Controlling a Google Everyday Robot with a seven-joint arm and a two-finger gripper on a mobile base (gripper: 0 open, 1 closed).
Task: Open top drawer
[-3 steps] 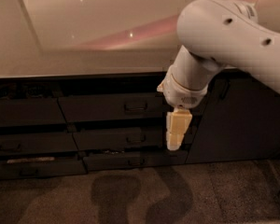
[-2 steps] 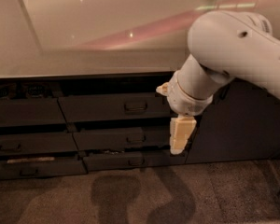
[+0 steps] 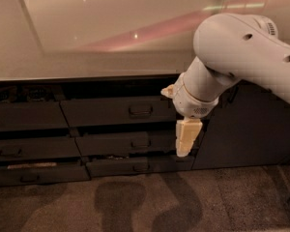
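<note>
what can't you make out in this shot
- Camera view: right end of the top drawer, hidden behind the arm.
- Camera view: the gripper, hanging below-right of the drawer handle, covers the lower drawers' right ends.
- Camera view: rest of the arm, cut off by the right edge.

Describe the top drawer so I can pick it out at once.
Below the pale countertop sits a bank of dark drawer fronts. The top drawer is the uppermost front in the stack just left of the hanging end effector. It is taller than the two fronts beneath.
</note>
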